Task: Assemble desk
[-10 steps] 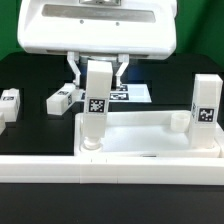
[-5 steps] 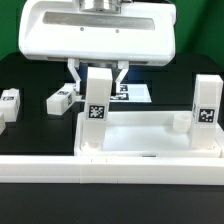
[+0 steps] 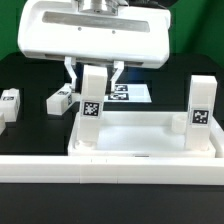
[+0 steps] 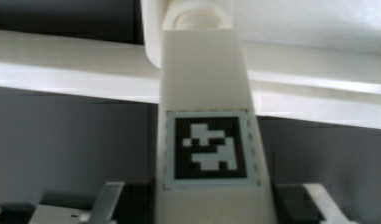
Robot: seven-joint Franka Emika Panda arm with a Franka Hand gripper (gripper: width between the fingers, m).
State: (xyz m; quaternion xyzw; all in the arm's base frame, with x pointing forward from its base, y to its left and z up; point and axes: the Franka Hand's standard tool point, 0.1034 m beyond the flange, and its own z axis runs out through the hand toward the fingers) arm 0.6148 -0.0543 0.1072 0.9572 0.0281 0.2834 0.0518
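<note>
Gripper (image 3: 95,76): jaws clamped on upright white square-section leg (image 3: 92,118). Leg bears black-and-white tags (image 4: 212,149), with no legible writing. Leg stands at corner of rimmed white desk top (image 3: 140,114).

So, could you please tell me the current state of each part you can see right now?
gripper: shut on the held leg.
held leg: upright, at the desk top's corner on the exterior view's left.
second leg: upright at the corner on the exterior view's right, unheld.
third leg: lying loose on the table.
fourth leg: lying loose too.
desk top: flat, rim up.
</note>
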